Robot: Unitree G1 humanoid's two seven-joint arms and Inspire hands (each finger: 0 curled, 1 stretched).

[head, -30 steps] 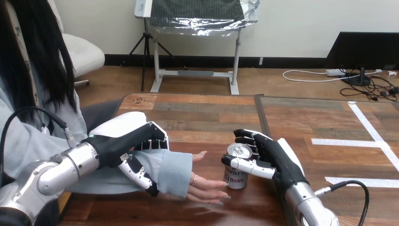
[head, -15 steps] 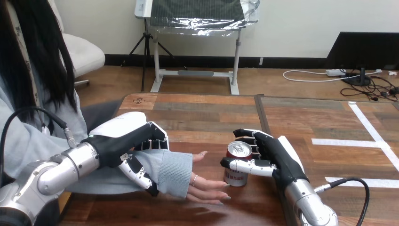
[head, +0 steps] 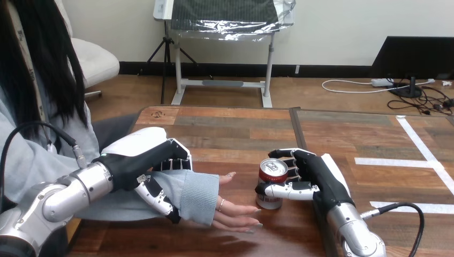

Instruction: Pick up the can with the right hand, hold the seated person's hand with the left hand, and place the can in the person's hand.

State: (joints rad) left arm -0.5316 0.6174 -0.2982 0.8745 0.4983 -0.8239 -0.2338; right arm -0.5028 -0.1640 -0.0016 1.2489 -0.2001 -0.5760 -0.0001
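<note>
The main risk we see is the can [head: 272, 169] slipping or tipping. The right hand [head: 321, 179] is closing on it from the side with only the thumb [head: 284, 188] across its front, so a loose hold or a quick swing to the left could tilt it out. A second risk is knocking the person's hand [head: 235, 214]. Its fingertips lie just left of the can, low in the centre of the frame, so a low path would drive the can into them instead of over the palm. If the wrist shifts in the left hand [head: 136, 152], the palm may not be where the can arrives.

The right hand comes in from the lower right, its fingers curled behind the can and still closing on it. We cannot tell whether the can's base is clear of the table [head: 230, 128]. At the left of the frame the left hand is closed round the person's sleeved forearm [head: 195, 195], fingers over it and thumb under.
</note>
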